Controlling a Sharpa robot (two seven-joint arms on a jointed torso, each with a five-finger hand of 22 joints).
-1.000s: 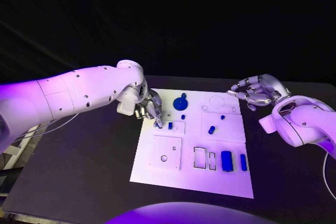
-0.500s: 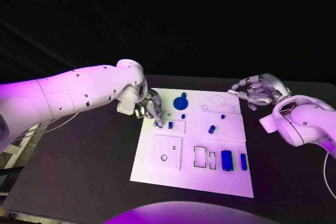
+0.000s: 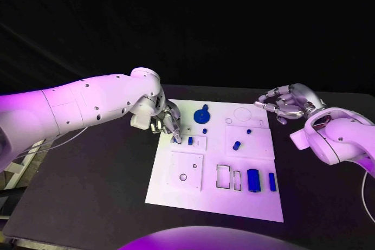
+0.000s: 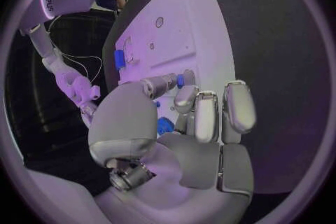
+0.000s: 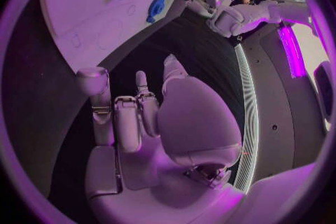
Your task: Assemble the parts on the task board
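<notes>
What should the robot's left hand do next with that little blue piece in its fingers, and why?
Probably finish seating it, then let go. The left hand hovers over the board with its fingers closed on a small blue piece. The right hand is curled, off the board's far corner.

This looks like a robotics lab or a demo stand. A black table (image 3: 94,206) stands against a dark backdrop, and on it lies a white task board (image 3: 234,201) with cut-out recesses and small blue parts (image 3: 253,179), a test fixture and no household thing. Two white robot arms reach over it, each with a silver hand, the left hand (image 3: 166,121) and the right hand (image 3: 285,104). Loose cables (image 4: 70,59) hang beside the arm, and a glowing light strip (image 5: 290,47) runs along the floor edge.
</notes>
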